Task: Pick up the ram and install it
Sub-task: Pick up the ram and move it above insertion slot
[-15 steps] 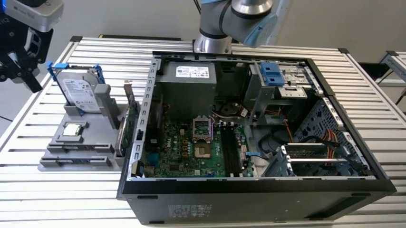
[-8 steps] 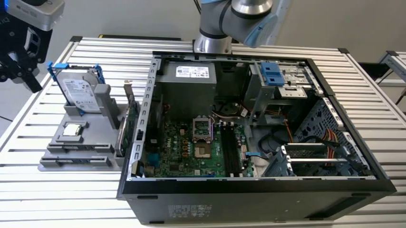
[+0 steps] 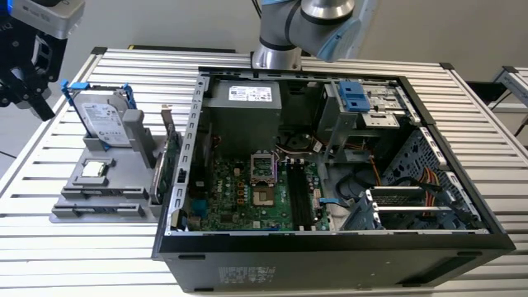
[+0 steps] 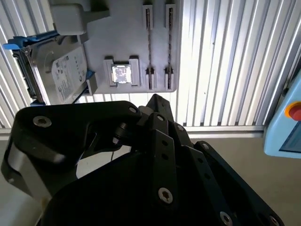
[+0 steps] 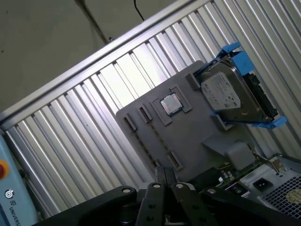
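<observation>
1. Beside the ribbed metal table (image 3: 83, 247) edge, near the grey fixture tray (image 3: 128, 182), my black gripper (image 5: 164, 175) hangs with fingertips pressed together, holding nothing.
2. That tray holds a blue-railed silver hard drive (image 3: 106, 124) and a square silver chip (image 4: 121, 74).
3. Whether its two long slots (image 4: 148, 37) hold the ram, I cannot tell.

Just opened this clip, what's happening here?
The arm's gripper hangs shut and empty near the edge of the table, beside the grey fixture next to the open computer case. The fixture holds a hard drive in blue rails and a processor chip. What may be the ram, thin strips on edge, sits in its long slots. Nothing is picked up yet.
</observation>
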You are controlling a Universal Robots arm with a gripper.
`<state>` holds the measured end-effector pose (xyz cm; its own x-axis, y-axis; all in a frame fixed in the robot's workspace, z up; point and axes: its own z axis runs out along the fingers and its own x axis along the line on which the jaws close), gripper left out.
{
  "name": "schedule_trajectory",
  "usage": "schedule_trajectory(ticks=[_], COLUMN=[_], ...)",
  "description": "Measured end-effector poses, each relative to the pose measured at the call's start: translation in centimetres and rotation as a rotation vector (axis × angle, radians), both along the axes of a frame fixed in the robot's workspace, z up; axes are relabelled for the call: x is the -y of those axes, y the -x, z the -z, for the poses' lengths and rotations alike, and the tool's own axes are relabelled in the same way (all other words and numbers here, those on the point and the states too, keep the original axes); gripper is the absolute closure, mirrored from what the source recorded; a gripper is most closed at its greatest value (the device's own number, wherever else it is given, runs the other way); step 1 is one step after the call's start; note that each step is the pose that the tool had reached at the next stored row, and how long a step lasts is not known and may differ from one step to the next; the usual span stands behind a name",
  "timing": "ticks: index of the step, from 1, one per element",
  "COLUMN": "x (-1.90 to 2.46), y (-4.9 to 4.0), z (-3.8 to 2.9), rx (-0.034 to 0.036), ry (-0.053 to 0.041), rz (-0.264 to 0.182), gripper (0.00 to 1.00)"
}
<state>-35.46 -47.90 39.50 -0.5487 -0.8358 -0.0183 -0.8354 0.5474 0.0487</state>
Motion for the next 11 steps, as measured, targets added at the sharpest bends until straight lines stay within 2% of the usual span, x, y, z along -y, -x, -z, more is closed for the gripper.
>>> schedule_trajectory(ticks=[11], x=[0.00], y=[0.00], z=[0.00], rx=[0.0000], ry=[0.0000], rz=[-0.024], gripper=[1.00])
